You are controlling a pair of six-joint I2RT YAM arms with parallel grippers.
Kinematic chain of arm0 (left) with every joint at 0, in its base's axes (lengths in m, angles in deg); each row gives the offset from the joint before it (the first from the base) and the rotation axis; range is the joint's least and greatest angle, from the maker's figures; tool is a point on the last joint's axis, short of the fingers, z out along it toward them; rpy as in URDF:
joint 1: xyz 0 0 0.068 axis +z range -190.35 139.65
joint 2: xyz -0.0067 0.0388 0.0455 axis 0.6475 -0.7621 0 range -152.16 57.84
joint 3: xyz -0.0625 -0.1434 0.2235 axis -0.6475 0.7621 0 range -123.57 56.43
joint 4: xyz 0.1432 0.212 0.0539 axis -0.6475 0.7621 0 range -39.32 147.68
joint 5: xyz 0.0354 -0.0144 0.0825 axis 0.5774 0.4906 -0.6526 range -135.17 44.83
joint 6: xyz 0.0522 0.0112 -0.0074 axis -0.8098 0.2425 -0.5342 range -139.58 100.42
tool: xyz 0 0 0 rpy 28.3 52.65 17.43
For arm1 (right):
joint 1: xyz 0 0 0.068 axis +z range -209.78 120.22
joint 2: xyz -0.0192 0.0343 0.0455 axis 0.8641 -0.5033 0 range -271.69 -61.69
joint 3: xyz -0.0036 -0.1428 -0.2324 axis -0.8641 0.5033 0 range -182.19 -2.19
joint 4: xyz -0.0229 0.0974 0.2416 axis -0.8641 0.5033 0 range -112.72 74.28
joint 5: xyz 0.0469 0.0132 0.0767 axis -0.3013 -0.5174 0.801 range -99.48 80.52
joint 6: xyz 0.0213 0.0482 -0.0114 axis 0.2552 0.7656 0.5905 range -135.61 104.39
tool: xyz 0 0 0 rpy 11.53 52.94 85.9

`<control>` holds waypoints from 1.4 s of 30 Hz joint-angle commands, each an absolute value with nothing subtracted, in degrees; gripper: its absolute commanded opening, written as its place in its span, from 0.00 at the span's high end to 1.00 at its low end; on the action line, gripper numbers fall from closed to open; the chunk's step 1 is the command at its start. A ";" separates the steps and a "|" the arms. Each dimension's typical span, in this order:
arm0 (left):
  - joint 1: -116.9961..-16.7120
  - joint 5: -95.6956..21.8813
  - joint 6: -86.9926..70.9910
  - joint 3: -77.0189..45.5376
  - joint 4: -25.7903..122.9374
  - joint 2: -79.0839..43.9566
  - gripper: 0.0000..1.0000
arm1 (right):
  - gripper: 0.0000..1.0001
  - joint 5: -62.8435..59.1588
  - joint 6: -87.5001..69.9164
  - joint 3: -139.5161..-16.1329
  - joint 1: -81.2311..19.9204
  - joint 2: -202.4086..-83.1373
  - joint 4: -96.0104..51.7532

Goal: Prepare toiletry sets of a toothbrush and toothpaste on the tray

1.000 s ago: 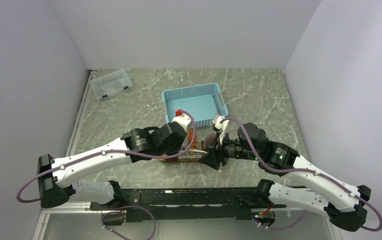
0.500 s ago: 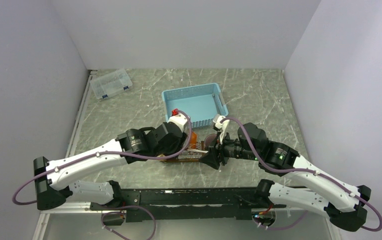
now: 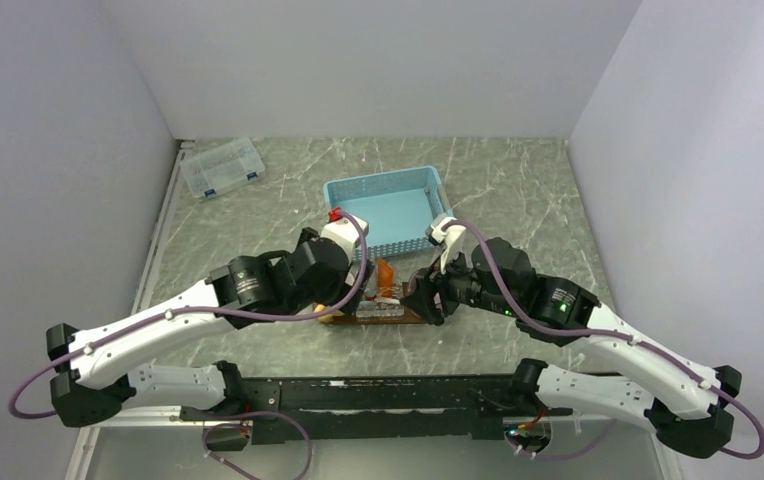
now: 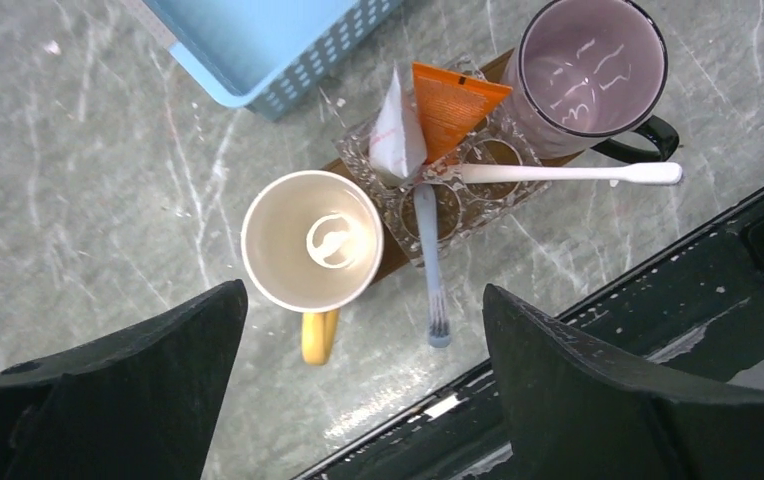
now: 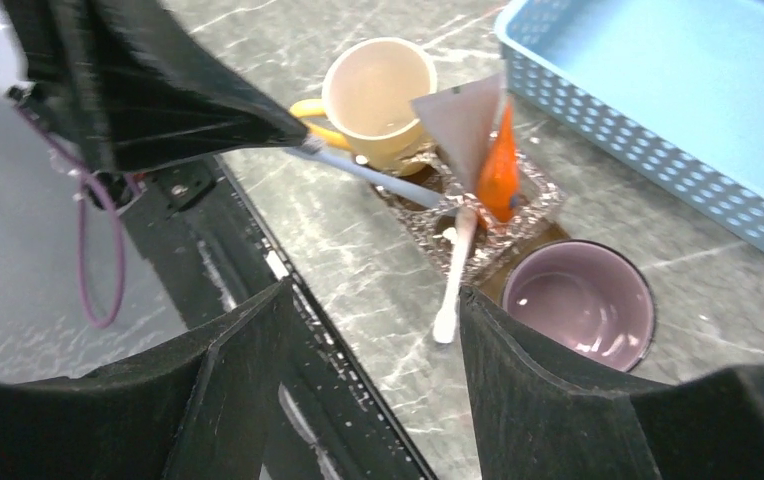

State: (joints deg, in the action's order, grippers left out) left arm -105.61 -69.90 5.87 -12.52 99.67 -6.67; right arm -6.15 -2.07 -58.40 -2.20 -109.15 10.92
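The dark brown tray [image 4: 394, 260] carries a cream mug [image 4: 311, 240], a clear holder [image 4: 478, 195] and a purple mug [image 4: 593, 65]. The white toothbrush [image 4: 568, 173] lies across the holder, its head over the table; it also shows as the white toothbrush [image 5: 455, 275]. A blue brush [image 4: 430, 262] lies beside it. An orange tube [image 4: 453, 100] and a white tube [image 4: 396, 135] stand in the holder. My left gripper [image 4: 363, 390] hangs open above the cream mug, holding nothing. My right gripper [image 5: 373, 400] is open above the tray, just short of the white brush's head.
A light-blue mesh basket [image 3: 390, 207] sits just behind the tray. A clear plastic box [image 3: 222, 167] lies at the back left. The black rail [image 3: 378, 395] of the arm bases runs along the near edge, close to the brush heads. Both grippers hover close together.
My left gripper has opened wide and drawn back to the left and up from the holder. My right gripper has risen slightly and its jaws have widened a little.
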 commanded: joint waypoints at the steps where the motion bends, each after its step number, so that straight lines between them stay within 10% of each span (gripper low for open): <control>1: -105.94 -73.18 2.77 -15.57 99.51 -3.33 0.01 | 0.35 -17.08 -0.10 -61.93 -2.28 -109.90 13.00; 23: -88.76 -72.20 -3.78 -10.22 98.43 5.36 0.01 | 0.00 -20.83 -2.35 -63.57 -23.08 -116.45 12.09; 42: -64.34 -62.54 -8.42 -0.19 89.07 8.28 0.01 | 0.00 -22.89 3.53 -52.41 -40.39 -116.11 3.24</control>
State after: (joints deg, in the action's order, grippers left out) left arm -67.88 -66.05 -7.33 -1.50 93.03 7.41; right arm -23.37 1.87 -54.24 -38.00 -117.35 8.13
